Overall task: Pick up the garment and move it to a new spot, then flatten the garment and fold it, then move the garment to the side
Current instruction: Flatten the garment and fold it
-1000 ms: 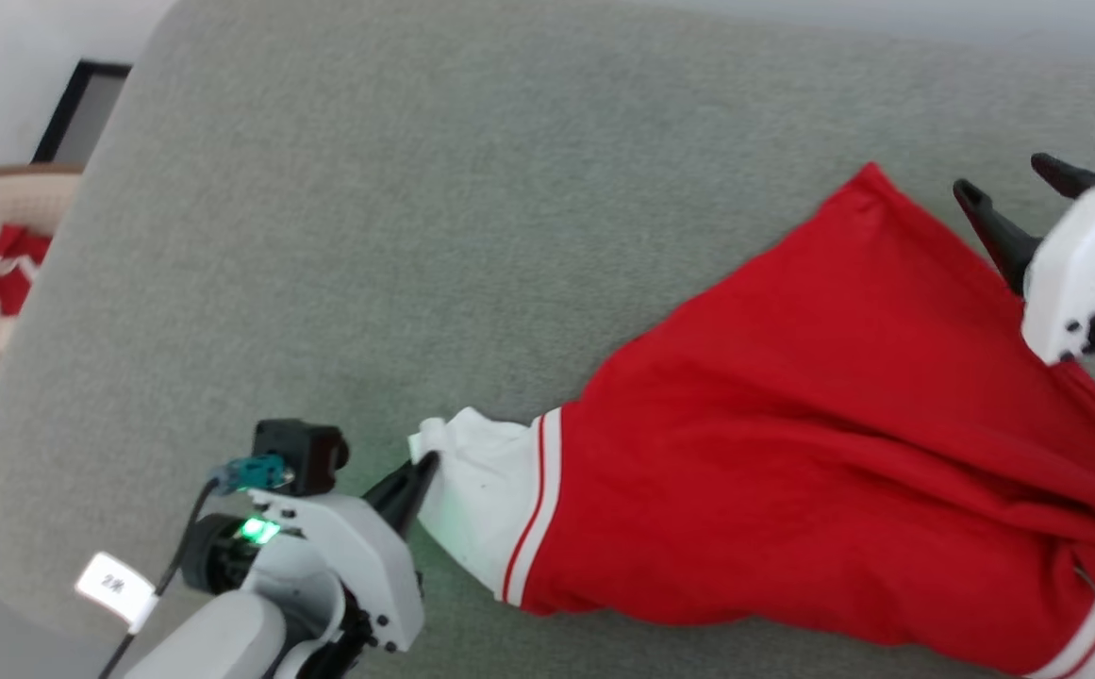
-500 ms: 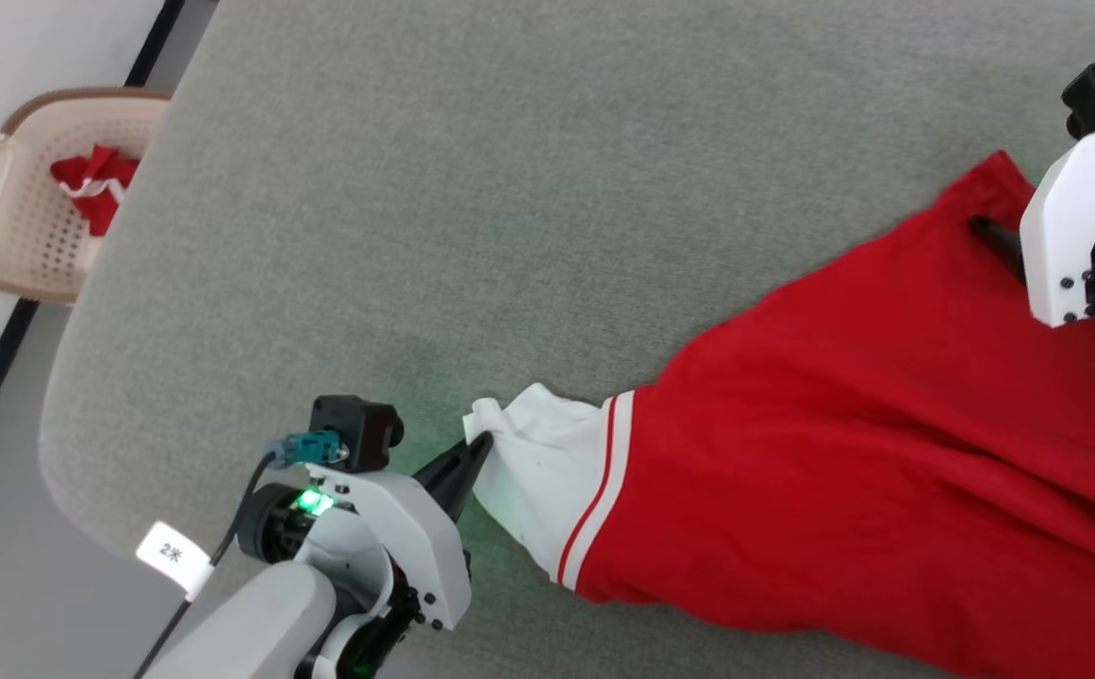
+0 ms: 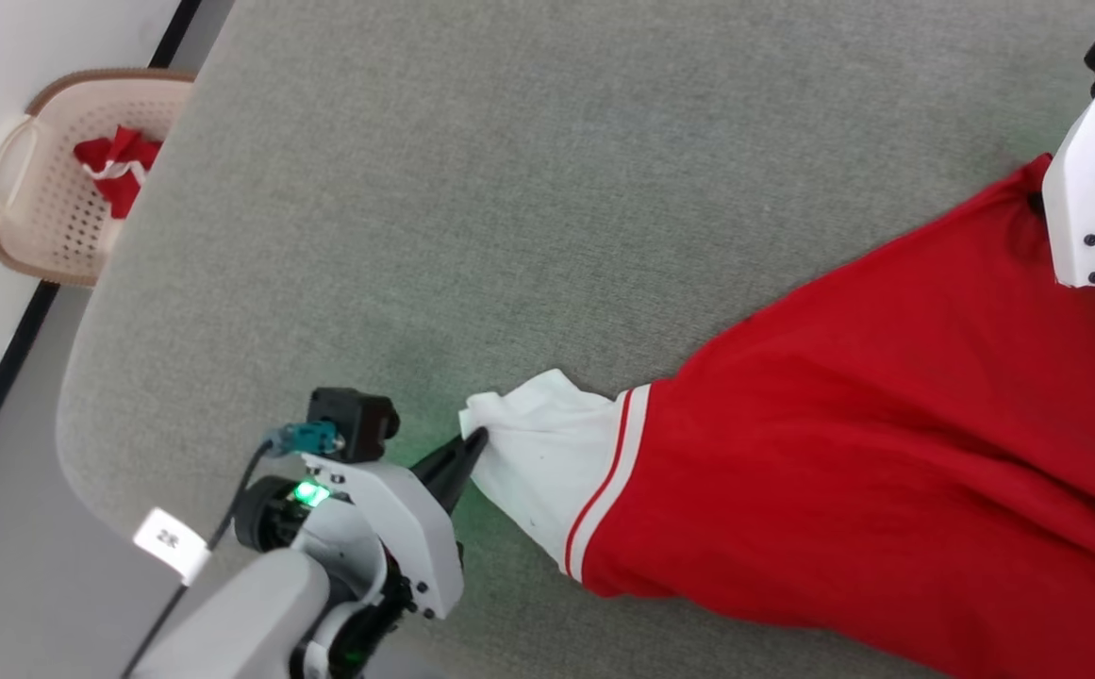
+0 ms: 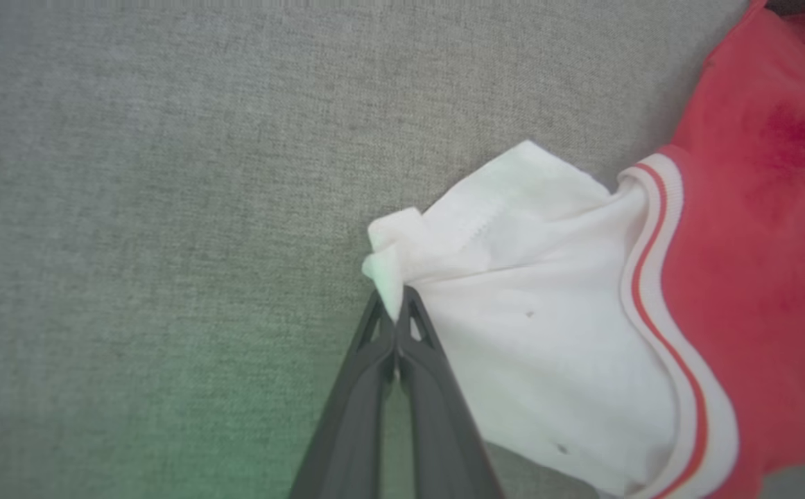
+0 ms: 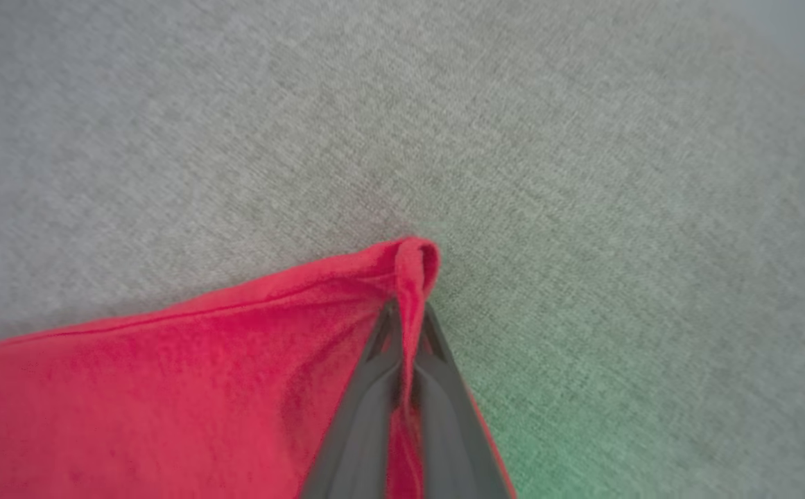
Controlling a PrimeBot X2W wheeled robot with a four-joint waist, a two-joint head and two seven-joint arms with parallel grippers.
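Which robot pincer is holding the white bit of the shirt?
The left pincer pinches the tip of the white sleeve; the right pincer grips a red corner of the shirt instead.

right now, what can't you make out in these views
- Head view: bright red soft T-shirt with white sleeves runs off the right and bottom edges.
- Head view: right gripper, fingers hidden behind its own white housing.
- Head view: small red cloth in the beige perforated basket, too small to identify; the grey fabric-covered table covers part of the basket.
- Head view: white cable tag, print too small to read.
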